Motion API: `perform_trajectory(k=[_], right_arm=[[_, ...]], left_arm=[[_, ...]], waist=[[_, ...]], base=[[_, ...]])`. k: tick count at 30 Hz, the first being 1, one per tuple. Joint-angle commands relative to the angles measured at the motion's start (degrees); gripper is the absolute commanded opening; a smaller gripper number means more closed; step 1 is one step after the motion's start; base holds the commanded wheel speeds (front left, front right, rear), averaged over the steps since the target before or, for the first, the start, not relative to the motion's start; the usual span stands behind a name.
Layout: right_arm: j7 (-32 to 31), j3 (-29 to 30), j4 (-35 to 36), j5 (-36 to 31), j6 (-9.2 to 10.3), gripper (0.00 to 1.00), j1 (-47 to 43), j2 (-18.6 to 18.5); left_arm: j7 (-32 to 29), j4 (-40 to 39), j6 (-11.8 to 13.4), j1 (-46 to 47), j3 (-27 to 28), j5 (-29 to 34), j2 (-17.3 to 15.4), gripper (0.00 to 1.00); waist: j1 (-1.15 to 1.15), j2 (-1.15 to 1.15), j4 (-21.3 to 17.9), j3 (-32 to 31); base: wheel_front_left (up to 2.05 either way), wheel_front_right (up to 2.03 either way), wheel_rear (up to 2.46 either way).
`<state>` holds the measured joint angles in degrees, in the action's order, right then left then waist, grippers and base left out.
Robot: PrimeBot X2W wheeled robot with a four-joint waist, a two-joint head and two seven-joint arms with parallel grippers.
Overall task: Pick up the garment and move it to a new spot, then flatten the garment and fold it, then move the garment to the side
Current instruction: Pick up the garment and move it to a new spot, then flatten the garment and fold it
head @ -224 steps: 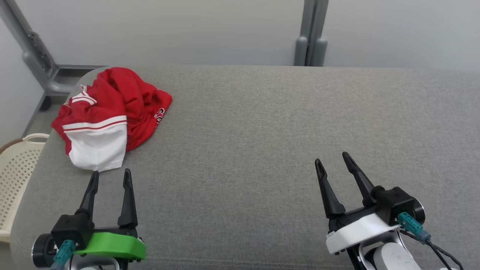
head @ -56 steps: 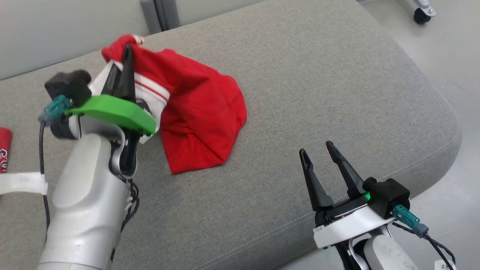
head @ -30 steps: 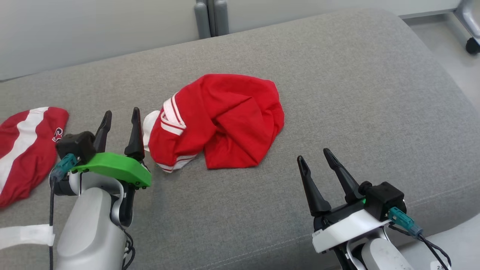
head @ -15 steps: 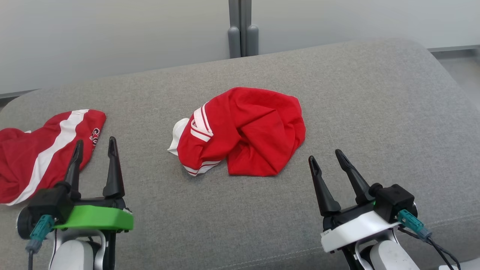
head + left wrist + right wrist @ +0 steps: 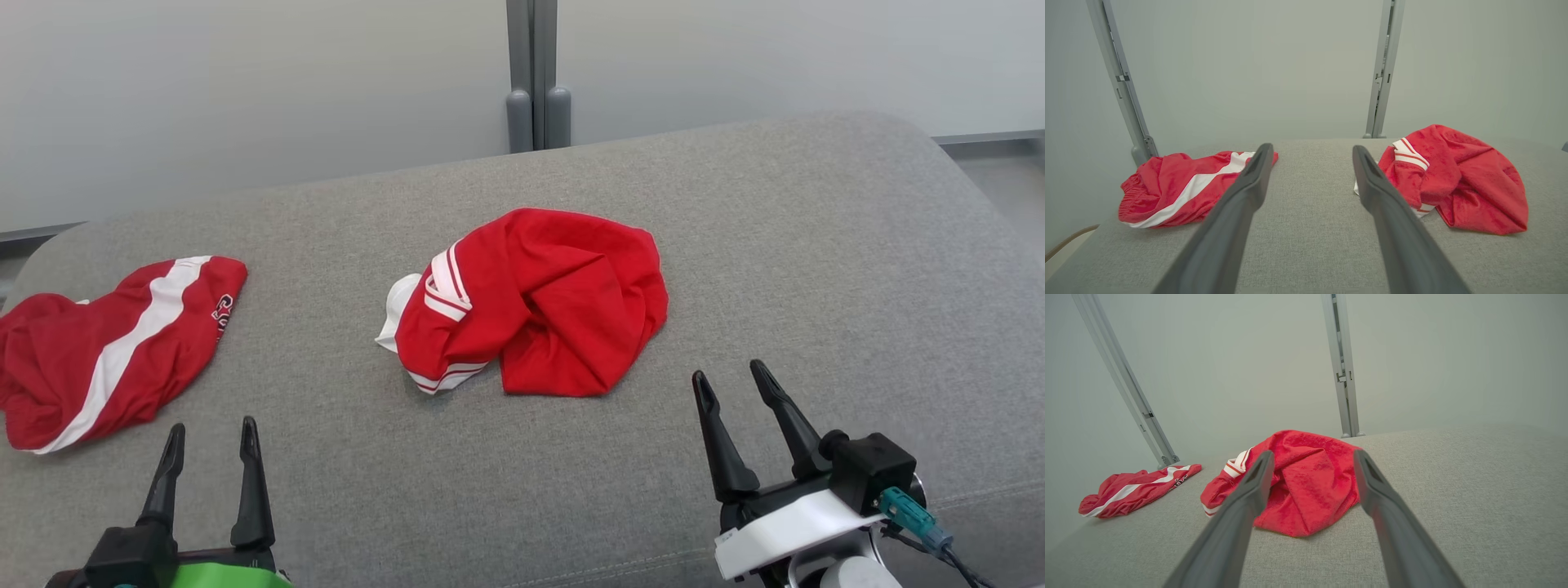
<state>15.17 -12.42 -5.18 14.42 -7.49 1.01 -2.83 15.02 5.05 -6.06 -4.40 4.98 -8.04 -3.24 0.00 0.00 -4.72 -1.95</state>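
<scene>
A crumpled red garment (image 5: 543, 302) with white stripes lies bunched in the middle of the grey padded table (image 5: 816, 245); it also appears in the left wrist view (image 5: 1457, 179) and the right wrist view (image 5: 1298, 482). My left gripper (image 5: 211, 433) is open at the lower left, well short of the garment and holding nothing. My right gripper (image 5: 728, 380) is open at the lower right, just off the garment's near right edge, also holding nothing. From the wrists, the left gripper (image 5: 1310, 151) and right gripper (image 5: 1310, 455) both show spread fingers.
A second red piece with a white stripe (image 5: 114, 351) lies at the table's left end, also seen from the left wrist (image 5: 1184, 190). A grey upright post (image 5: 535, 77) stands behind the table against a pale wall. Bare floor (image 5: 1012, 180) shows past the right end.
My left gripper has let go of the garment, which now lies mid-table, and has drawn back to the lower left. The camera has swung, shifting the whole picture. The right gripper stays open.
</scene>
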Motion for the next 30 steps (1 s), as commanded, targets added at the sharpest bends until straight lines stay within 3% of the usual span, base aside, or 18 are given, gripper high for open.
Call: perform_trajectory(k=[1,16,30], right_arm=[[0.11,0.17,-0.24,-0.03,0.0,1.0,-0.93,-0.11],[0.12,-0.08,-1.32,0.53,0.0,1.0,-1.34,-0.12],[0.12,0.07,-1.41,0.92,0.0,1.0,-1.39,-0.12]], left_arm=[[0.1,0.0,0.2,-1.41,-0.22,0.53,0.09,1.0],[0.1,1.91,1.95,-1.57,-3.47,-0.79,0.32,1.0],[0.1,1.9,1.91,-0.94,-4.37,-1.61,0.33,1.0]], waist=[[0.0,0.0,0.07,-0.32],[0.0,0.0,0.46,-0.54],[0.0,0.0,0.31,-0.37]], base=[[0.0,0.0,0.0],[0.0,0.0,0.0],[0.0,0.0,0.0]])
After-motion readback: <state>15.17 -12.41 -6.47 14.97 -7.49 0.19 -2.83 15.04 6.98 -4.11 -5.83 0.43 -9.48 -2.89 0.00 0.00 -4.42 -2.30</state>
